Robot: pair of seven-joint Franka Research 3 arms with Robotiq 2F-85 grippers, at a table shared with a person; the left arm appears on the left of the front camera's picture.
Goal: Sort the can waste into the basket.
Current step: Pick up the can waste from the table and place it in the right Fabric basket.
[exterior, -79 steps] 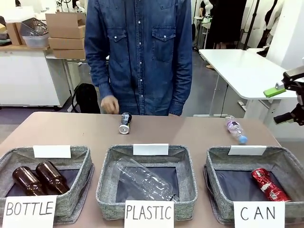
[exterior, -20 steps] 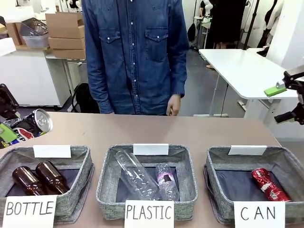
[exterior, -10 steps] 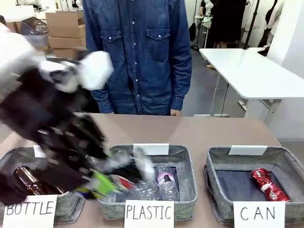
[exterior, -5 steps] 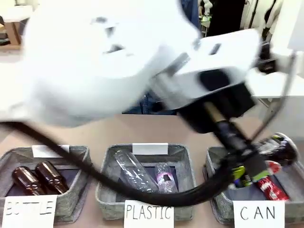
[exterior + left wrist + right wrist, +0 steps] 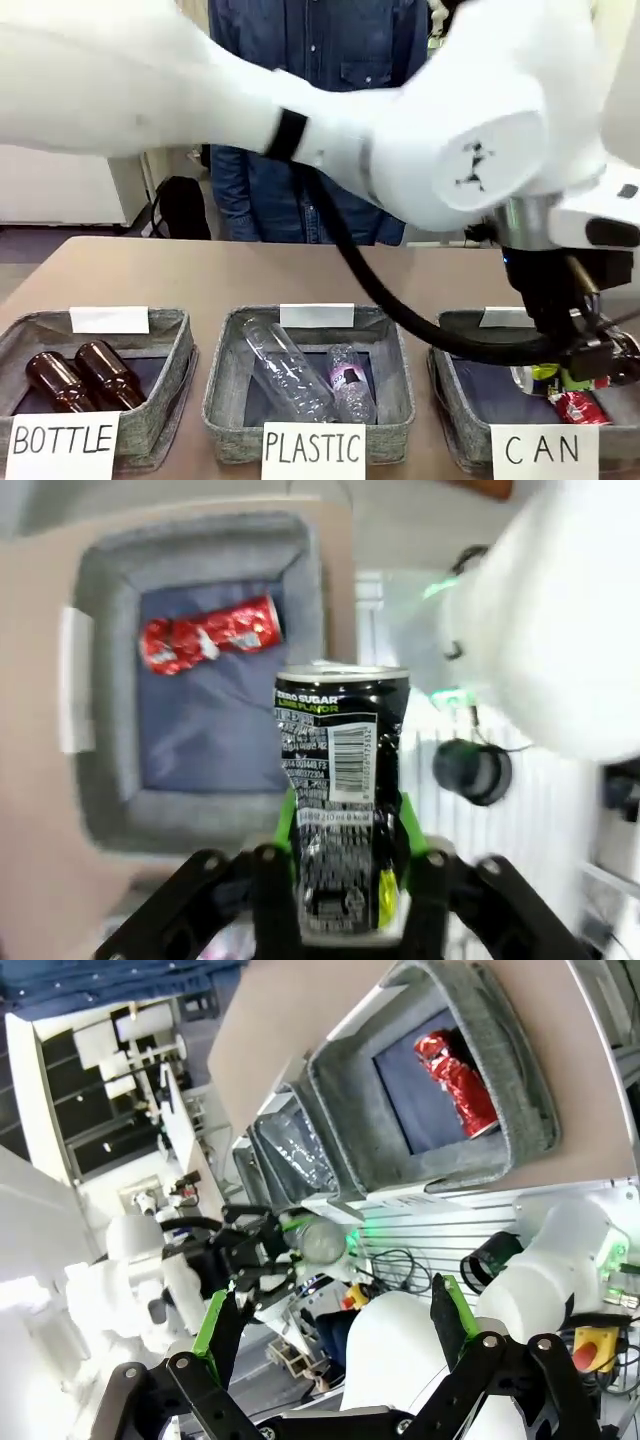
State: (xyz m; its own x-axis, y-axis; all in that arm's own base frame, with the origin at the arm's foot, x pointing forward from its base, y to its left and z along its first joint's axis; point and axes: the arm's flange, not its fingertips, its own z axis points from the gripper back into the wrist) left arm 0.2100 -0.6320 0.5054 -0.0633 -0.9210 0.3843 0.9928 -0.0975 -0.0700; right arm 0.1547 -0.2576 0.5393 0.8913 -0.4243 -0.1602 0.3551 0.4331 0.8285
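Above the CAN basket: the left gripper [image 5: 340,880] hangs clamped on the dark can [image 5: 340,800], having reached across from the robot's left.
Grip: green pads [image 5: 290,815] squeeze the can's lower body; its long axis runs out along the fingers, silver rim farthest from the wrist.
Key relation: the basket [image 5: 105,680] lies beyond the fingertips and off to one side in the left wrist view; the can's far end sits over the basket's edge rather than its middle, so a release likely wants a small shift toward the blue lining first.
Already sorted: the red can [image 5: 208,632] lies on its side on the basket floor, past the held can and apart from it.
Nearer arm: left, by a wide margin; the right gripper [image 5: 330,1335] stands off with jaws spread and nothing between them.
Writing: "ZERO SUGAR" and a barcode on the held can; signs [image 5: 545,450] read "BOTTLE", "PLASTIC", "CAN".
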